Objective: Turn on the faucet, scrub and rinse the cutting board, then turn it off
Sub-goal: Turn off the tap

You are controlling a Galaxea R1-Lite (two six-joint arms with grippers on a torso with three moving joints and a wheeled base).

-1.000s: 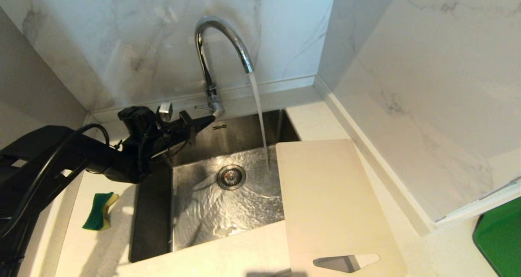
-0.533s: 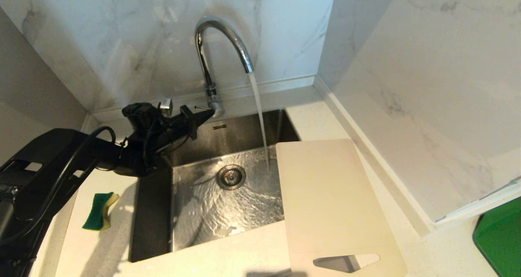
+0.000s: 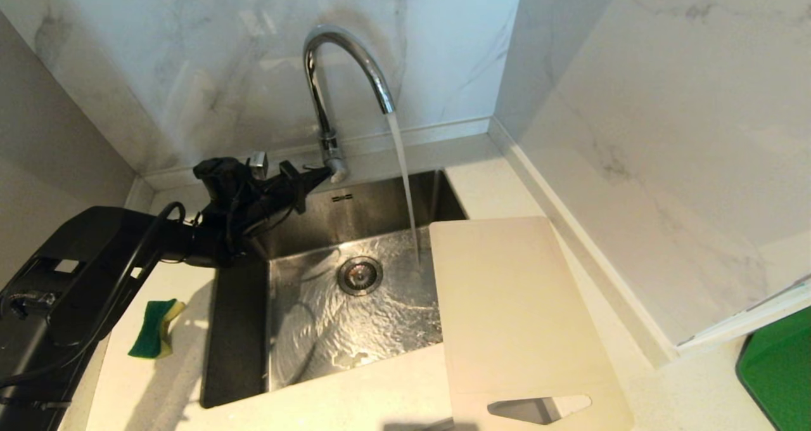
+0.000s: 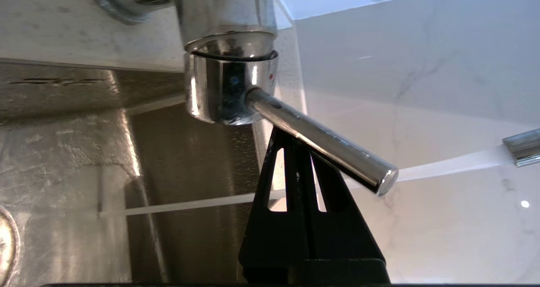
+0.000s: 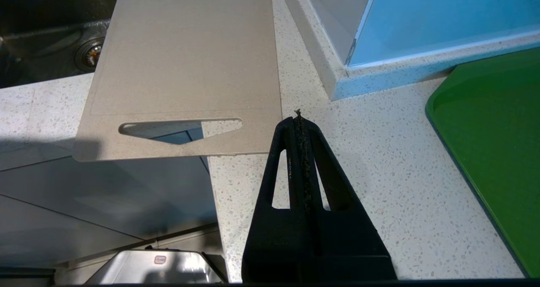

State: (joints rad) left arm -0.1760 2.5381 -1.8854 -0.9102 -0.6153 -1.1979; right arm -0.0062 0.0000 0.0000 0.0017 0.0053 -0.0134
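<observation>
The chrome faucet (image 3: 345, 70) arches over the sink, and water (image 3: 402, 177) runs from its spout into the basin. My left gripper (image 3: 324, 173) is shut and empty. Its closed tips rest against the thin lever (image 3: 312, 167) at the faucet's base. In the left wrist view the lever (image 4: 320, 141) crosses just in front of the left gripper (image 4: 287, 137) and hides the very tips. The cream cutting board (image 3: 513, 310) lies flat across the sink's right edge and the counter, slot handle nearest me. My right gripper (image 5: 298, 120) is shut and empty, hanging over the counter beside the cutting board (image 5: 190, 59).
A green-and-yellow sponge (image 3: 155, 329) lies on the counter left of the steel sink (image 3: 237, 329). The drain (image 3: 359, 275) is wet. A green tray (image 3: 776, 367) sits at the far right, green tray (image 5: 493, 143). Marble walls close in behind and to the right.
My left arm has moved level, bringing the shut gripper tips to the lever. Water keeps running; the board has not moved.
</observation>
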